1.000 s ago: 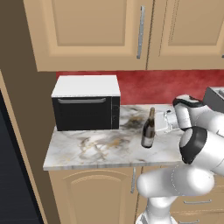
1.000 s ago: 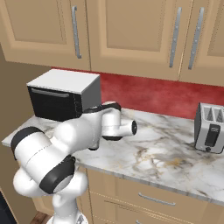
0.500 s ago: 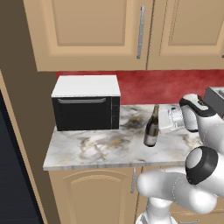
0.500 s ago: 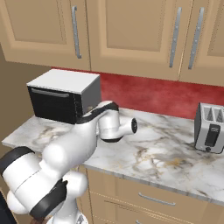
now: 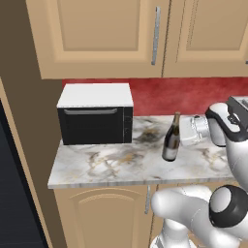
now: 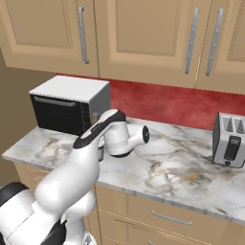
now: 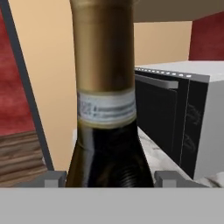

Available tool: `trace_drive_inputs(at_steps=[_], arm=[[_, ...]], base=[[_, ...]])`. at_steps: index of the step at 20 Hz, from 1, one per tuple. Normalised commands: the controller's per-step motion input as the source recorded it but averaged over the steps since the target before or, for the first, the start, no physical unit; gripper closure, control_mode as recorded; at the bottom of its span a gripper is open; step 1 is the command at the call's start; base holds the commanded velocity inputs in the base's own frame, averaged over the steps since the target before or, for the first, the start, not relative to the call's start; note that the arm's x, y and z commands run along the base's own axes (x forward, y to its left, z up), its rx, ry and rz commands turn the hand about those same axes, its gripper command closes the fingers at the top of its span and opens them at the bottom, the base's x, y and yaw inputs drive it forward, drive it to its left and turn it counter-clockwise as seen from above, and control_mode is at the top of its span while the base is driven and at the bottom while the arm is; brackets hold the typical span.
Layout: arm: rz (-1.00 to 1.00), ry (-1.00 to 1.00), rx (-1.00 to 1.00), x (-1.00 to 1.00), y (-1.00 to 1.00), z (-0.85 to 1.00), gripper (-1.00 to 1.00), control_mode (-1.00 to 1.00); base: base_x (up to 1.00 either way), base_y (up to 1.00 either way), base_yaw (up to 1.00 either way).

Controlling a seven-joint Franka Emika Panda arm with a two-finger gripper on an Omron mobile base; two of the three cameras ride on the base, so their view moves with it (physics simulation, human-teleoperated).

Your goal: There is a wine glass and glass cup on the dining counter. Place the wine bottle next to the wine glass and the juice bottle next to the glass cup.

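Gripper (image 7: 107, 179) up close on the wine bottle (image 5: 171, 138), and the hand view has the neck right in front of the lens, gold foil on top, a pale band under it, dark shoulders swelling out below. One grey finger tip (image 7: 52, 179) sits on one side of the shoulders and its partner on the other, both tight against the glass, so the bottle is between them. That reads as a grasp on the bottle, jaws closed in on the dark glass just under the neck.

From the left base view the bottle is held upright above the marble counter (image 5: 116, 164), base off the stone, with the white hand reaching in from the right at about neck height. To the bottle's left sits the microwave (image 5: 95, 114), white top, black door, well apart from it. Red backsplash runs behind, tan cabinets (image 5: 101, 34) hang overhead.

Over to the right base view, and the arm's white elbow bulks in the foreground, hiding the bottle and the fingers. The microwave is at the left of the counter, and a silver toaster (image 6: 230, 139) stands far off at the right end, near the red wall. In the hand view the microwave's dark door and white side show past the bottle on the right, the counter's marble running up to it.
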Motion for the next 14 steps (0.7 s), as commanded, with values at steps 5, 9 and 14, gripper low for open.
trace_drive_inputs(at_steps=[5,9,14], arm=[[0.0,0.0,0.0,-0.29,0.04,0.2,1.0,-1.0],[0.0,0.0,-0.04,-0.24,0.08,0.2,1.0,-1.0],[0.0,0.0,-0.08,-0.24,0.07,0.19,1.0,-1.0]], base=[[0.0,0.0,0.0],[0.0,0.0,0.0],[0.0,0.0,0.0]])
